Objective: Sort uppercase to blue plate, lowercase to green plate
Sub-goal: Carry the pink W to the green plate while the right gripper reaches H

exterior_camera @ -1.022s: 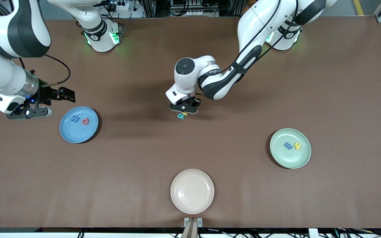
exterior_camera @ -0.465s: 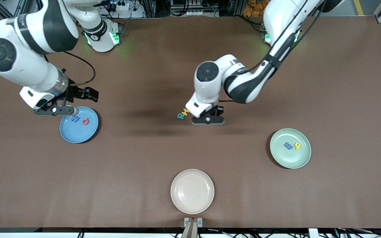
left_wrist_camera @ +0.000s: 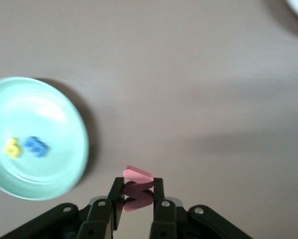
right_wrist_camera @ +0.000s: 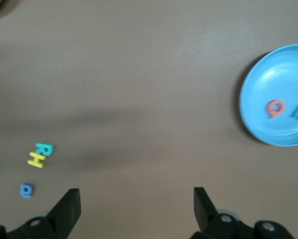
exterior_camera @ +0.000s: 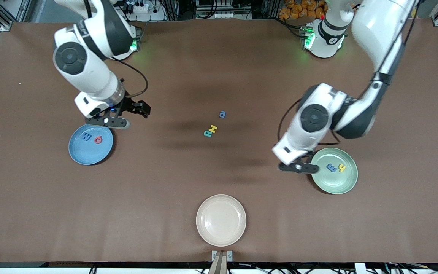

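My left gripper (exterior_camera: 298, 167) hangs over the table just beside the green plate (exterior_camera: 335, 184), shut on a red lowercase letter (left_wrist_camera: 138, 175) that stands between its fingers (left_wrist_camera: 158, 186). That plate holds a blue lowercase letter (exterior_camera: 331, 168) and a yellow y (exterior_camera: 341, 167). My right gripper (exterior_camera: 107, 121) is open and holds nothing, over the farther rim of the blue plate (exterior_camera: 86, 154). On that plate lie a dark blue W (exterior_camera: 86, 136) and a red Q (exterior_camera: 97, 140). Mid-table lie a teal R (exterior_camera: 207, 133), a yellow H (exterior_camera: 213, 129) and a blue a (exterior_camera: 222, 114).
A cream plate (exterior_camera: 221, 220) with nothing on it sits near the table's front edge, nearer to the camera than the loose letters. Brown tabletop stretches between the plates.
My left arm swung from the middle letters to the green plate's side, carrying the red letter and uncovering the blue a. My right arm moved over the blue plate's farther rim.
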Robot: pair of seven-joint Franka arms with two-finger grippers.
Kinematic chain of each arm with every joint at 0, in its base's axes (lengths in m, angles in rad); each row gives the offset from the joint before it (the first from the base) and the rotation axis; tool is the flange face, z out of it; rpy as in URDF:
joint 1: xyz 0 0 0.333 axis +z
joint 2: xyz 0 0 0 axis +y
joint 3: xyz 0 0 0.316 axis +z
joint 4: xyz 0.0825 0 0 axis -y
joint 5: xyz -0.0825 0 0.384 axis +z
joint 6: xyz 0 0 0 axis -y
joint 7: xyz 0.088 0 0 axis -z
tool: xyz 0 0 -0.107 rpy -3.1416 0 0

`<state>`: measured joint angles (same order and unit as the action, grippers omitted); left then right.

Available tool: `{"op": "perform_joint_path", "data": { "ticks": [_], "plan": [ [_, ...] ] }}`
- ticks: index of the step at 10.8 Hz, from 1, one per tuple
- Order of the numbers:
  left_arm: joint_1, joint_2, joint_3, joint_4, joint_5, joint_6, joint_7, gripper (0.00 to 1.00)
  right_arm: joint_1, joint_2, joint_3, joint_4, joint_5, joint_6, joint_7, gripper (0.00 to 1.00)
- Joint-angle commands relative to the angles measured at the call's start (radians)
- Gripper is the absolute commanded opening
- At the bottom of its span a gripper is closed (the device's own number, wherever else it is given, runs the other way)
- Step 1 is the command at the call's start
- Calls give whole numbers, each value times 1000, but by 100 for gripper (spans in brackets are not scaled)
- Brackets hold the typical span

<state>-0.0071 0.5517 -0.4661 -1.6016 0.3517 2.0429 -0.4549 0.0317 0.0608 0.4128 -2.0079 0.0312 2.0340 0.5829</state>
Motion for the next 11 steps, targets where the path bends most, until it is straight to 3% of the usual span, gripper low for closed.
{"op": "perform_joint_path", "data": {
  "ticks": [1,3,6,11],
  "plan": [
    [128,-30,-12,-67,-28,-4,164,0,-10,10,101,-124,13,195,182,100],
    [226,-32,-14,-125,-27,9,229,0,31,92,116,-131,1,268,309,100],
    [369,-16,-12,-271,-25,239,395,0,85,178,118,-126,-107,327,487,100],
    [375,16,-5,-268,-7,250,403,0,181,342,118,-57,-266,402,820,100]
  ]
}}
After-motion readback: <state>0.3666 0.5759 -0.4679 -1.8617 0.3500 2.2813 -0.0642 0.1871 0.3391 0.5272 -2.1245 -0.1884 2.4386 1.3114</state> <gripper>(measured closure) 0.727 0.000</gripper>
